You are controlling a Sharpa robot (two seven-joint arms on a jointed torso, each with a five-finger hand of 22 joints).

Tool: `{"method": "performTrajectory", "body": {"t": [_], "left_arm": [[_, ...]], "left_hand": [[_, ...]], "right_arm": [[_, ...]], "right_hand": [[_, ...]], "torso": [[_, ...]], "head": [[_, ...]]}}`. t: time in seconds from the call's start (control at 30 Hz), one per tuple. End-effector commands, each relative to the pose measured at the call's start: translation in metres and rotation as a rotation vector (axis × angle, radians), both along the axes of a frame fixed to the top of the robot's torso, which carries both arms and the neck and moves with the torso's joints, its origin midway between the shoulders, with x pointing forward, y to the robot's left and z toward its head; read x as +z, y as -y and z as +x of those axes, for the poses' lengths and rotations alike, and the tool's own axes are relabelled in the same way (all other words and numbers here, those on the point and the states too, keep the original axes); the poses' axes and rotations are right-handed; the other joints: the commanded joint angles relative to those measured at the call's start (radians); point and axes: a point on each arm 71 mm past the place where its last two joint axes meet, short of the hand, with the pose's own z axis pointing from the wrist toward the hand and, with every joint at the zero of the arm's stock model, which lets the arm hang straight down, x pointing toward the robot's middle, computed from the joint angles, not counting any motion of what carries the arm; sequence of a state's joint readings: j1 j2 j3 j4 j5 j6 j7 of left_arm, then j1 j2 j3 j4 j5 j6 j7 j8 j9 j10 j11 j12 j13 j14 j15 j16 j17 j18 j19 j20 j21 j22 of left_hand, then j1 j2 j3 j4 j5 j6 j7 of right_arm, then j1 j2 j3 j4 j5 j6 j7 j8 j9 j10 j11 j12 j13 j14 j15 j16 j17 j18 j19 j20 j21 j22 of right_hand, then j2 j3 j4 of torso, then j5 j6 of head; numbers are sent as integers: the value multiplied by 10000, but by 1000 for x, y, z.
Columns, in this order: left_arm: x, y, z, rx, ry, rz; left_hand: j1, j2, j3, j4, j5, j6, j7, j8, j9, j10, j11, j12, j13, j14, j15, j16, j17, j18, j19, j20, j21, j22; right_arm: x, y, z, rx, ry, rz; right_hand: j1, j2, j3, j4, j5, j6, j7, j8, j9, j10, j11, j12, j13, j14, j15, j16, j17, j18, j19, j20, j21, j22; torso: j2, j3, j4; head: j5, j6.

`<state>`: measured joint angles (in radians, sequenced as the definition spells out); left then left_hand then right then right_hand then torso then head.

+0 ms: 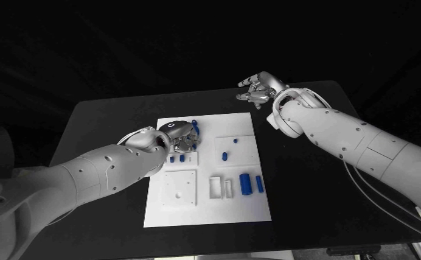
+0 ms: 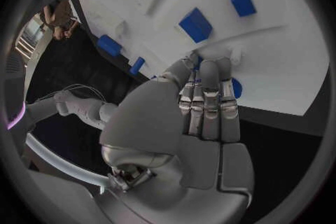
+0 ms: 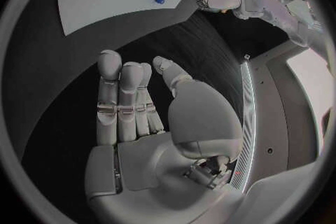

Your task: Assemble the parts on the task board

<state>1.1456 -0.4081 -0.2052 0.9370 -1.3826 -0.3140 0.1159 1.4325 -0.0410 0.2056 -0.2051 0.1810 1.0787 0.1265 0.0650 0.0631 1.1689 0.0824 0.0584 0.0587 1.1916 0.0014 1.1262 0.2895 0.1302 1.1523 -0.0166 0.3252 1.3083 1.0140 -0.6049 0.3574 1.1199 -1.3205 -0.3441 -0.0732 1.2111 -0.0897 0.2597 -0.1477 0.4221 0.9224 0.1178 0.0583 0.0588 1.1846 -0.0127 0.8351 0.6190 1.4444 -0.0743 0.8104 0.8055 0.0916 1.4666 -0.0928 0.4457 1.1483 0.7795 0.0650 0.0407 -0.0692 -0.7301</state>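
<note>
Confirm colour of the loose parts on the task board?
Blue parts on the white task board; clearest in the head view.

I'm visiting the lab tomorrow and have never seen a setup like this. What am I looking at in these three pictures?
A two-armed robot works at a black table. One picture looks down from its head; the two round ones come from cameras behind each wrist. On the table lies a white task board with small blue parts on it. The left hand reaches over the board's far end, fingers down among blue parts; whether it grips one is unclear. The right hand hovers above bare table beyond the board, fingers apart, holding nothing.
</note>
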Motion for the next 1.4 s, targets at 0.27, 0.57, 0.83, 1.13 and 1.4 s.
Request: {"method": "performTrajectory", "body": {"t": [0.27, 0.57, 0.83, 1.13, 1.4], "left_arm": [[-10, -8, -1, 311, -368, 562], [-10, -8, -1, 336, -418, 608], [-9, -9, 0, 415, -284, 575], [-5, -11, -2, 358, -80, 301], [7, -10, -2, 376, 37, -191]], "left_hand": [[-226, 74, 203, -175, 45, 91, -33, -30, -7, 295, -6, 17, 7, 55, -83, 85, 82, -229, -141, -109, 406, 225], [-216, 149, 223, -184, 40, 122, -47, -25, -4, 451, -53, 16, 7, 134, -110, 146, 120, -218, -132, -129, 487, 220], [-115, 332, 159, -161, 46, 582, -151, -19, 12, 810, -183, 13, 8, 283, -204, 194, 149, -229, -86, -207, 651, 222], [-118, 408, 62, -141, 59, 751, -188, -24, 12, 928, -231, 9, 8, 385, -244, 207, 174, -256, -57, -251, 720, 201], [-103, 471, 5, -139, 58, 857, -213, -24, 12, 1016, -268, 8, 10, 485, -278, 155, 171, -271, 1, -284, 707, 192]], "right_arm": [[0, -2, 0, 156, -26, 25], [0, -2, 0, 159, -28, 29], [0, -1, 0, 158, -30, 32], [0, -1, 0, 148, -27, 30], [0, 0, 0, 126, -23, 29]], "right_hand": [[-106, -10, 40, 16, 47, 73, 7, 10, 12, -55, 25, 67, -9, 26, -68, -33, -11, 152, 428, -74, -14, -9], [-124, -8, 41, 16, 50, 87, 7, 9, 12, -58, 25, 79, -19, 29, -69, -38, -11, 150, 426, -75, -9, -42], [-124, -8, 41, 16, 50, 87, 7, 9, 12, -58, 25, 79, -19, 29, -69, -38, -11, 150, 426, -75, -9, -42], [-124, -8, 41, 16, 50, 87, 7, 9, 12, -58, 25, 79, -19, 29, -69, -38, -11, 150, 426, -75, -9, -42], [-138, -9, 29, 23, 62, 74, 7, 9, 12, -55, 25, 88, -25, 28, -69, -43, -11, 149, 427, -76, 7, -61]], "torso": [[3, -3, -1], [2, -2, -4], [6, 4, -3], [-11, -4, 8], [-2, -6, 5]], "head": [[11, -5], [23, -6], [22, 10], [37, 15], [115, 60]]}}
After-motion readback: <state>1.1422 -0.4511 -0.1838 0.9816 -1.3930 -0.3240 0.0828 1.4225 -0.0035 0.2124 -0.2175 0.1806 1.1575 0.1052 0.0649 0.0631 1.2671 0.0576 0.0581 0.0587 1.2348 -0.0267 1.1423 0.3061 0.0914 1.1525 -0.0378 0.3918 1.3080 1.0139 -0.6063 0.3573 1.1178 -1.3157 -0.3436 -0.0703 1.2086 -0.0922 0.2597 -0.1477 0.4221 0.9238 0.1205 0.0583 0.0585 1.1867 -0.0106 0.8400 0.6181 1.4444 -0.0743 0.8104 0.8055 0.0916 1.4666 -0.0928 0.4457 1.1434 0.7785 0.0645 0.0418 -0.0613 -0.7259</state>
